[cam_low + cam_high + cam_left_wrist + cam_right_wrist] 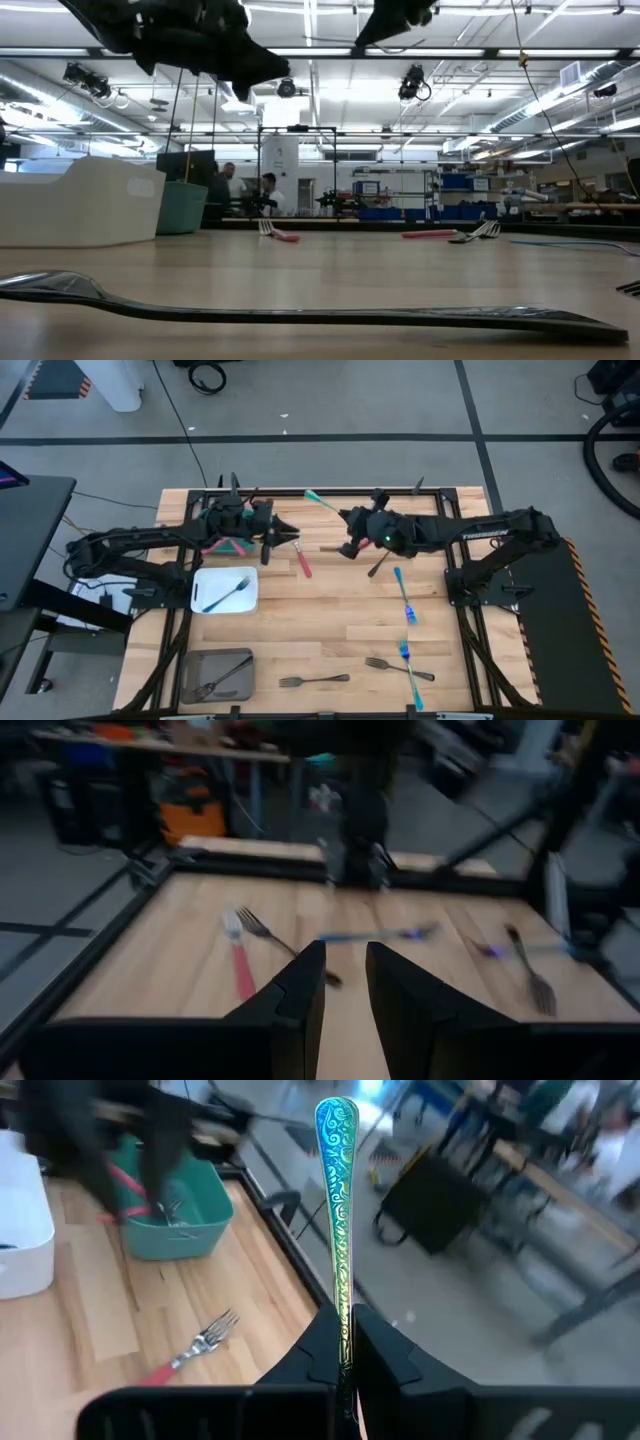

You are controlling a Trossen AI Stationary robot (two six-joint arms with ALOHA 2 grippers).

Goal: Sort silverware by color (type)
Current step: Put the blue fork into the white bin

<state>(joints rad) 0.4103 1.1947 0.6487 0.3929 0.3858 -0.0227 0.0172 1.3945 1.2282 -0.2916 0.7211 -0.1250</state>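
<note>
My right gripper (pixel 345 1342) is shut on an iridescent teal-blue utensil (pixel 336 1200) and hovers over the table's far middle (pixel 350 525). My left gripper (pixel 345 982) is open, raised beside the green bin (pixel 228 546), which holds red-handled pieces (pixel 130 1185). A red-handled fork (pixel 301 560) and a dark fork (pixel 378 564) lie flat on the wood between the arms. Blue-handled pieces (pixel 403 593) (pixel 410 665) and dark forks (pixel 315 680) (pixel 383 663) lie farther right and near. The white bin (pixel 225 590) holds a blue fork, the grey bin (pixel 217 672) dark ones. My right gripper pinches the teal-blue utensil between its two fingers on the patterned handle's lower stretch (pixel 344 1315). The handle runs along the fingers, and its rounded end (pixel 337 1110) sticks out past the fingertips. The utensil is lifted clear of the table; its other end is hidden by the fingers.
The three bins stand along the table's left side. Black frame rails (pixel 330 490) run along the far edge, and the arm bases stand at both sides. Bare wood shows in the middle (pixel 330 620). People stand in the room far behind the table (pixel 245 190).
</note>
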